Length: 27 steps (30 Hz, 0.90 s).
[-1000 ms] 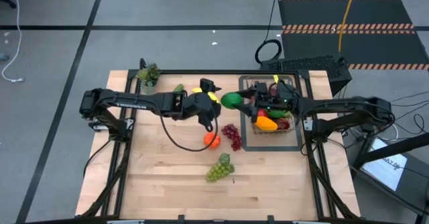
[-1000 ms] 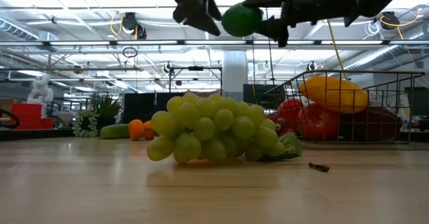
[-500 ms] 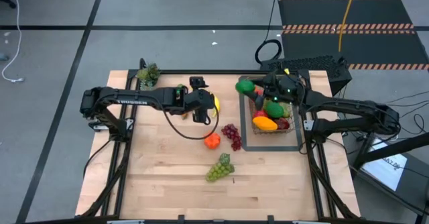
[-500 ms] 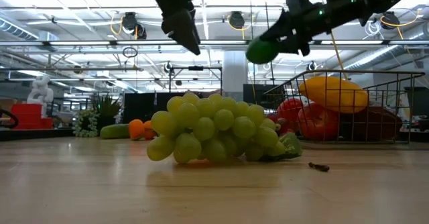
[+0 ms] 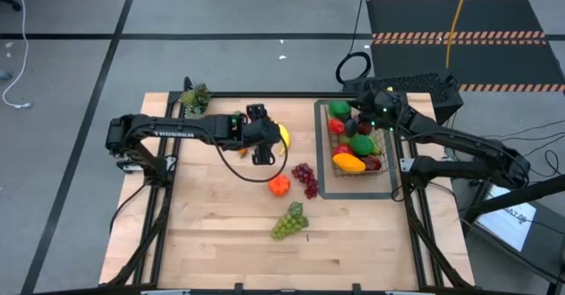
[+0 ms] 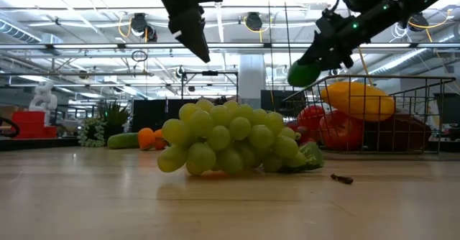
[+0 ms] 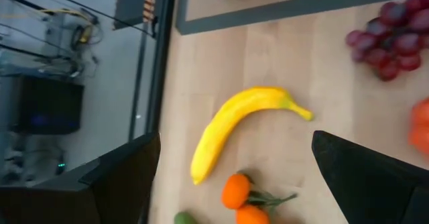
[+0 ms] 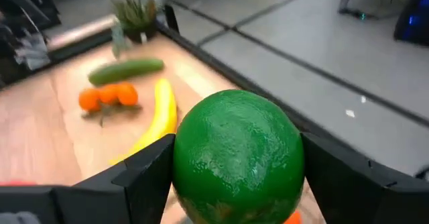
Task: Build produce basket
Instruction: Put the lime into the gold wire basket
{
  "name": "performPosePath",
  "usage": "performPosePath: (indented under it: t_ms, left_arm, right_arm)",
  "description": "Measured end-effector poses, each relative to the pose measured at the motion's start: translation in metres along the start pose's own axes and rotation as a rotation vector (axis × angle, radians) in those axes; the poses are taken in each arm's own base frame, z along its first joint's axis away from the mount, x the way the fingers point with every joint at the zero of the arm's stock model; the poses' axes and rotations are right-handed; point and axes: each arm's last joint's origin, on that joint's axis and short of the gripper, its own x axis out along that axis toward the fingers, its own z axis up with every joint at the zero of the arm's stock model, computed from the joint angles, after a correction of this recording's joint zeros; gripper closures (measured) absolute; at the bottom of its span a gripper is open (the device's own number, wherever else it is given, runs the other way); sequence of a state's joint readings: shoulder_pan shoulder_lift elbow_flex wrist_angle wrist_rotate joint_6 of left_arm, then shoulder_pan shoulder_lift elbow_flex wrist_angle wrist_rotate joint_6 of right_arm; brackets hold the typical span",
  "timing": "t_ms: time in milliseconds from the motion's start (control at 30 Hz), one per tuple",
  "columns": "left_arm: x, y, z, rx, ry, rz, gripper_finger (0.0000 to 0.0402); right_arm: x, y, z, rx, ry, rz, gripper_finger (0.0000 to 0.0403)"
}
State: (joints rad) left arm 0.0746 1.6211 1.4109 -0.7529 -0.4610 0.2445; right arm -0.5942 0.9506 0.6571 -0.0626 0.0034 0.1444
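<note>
The basket (image 5: 357,145) sat inside a grey tape outline (image 5: 323,182) at the right side of the table (image 5: 212,233), already holding a yellow mango (image 5: 349,162), red apples (image 6: 327,125) and other fruit. Above its far end, the right gripper (image 5: 347,114) gripped a round green lime (image 8: 238,158) between its fingers. The left gripper (image 5: 262,150) hung with fingers spread wide and empty above the banana (image 7: 236,125), near the small oranges (image 7: 236,196). Purple grapes (image 5: 305,178), green grapes (image 5: 290,222) and a cucumber (image 8: 125,70) lay loose on the wood.
</note>
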Motion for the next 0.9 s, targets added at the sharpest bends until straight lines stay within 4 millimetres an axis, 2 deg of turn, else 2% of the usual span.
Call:
performPosePath:
  t_ms: [333, 633, 900]
  left_arm:
    - [0.002, 0.004, 0.0, -0.027, -0.005, -0.009, 0.0011]
    - [0.002, 0.004, 0.001, -0.029, -0.013, -0.007, 0.0011]
    - [0.003, 0.006, 0.0, -0.03, -0.014, -0.02, 0.0011]
  right_arm:
    - [0.0, -0.012, -0.015, -0.006, 0.145, -0.228, 0.011]
    - [0.007, -0.013, -0.023, 0.01, 0.219, -0.238, 0.011]
    - [0.007, -0.016, -0.024, 0.023, 0.209, -0.341, 0.0094]
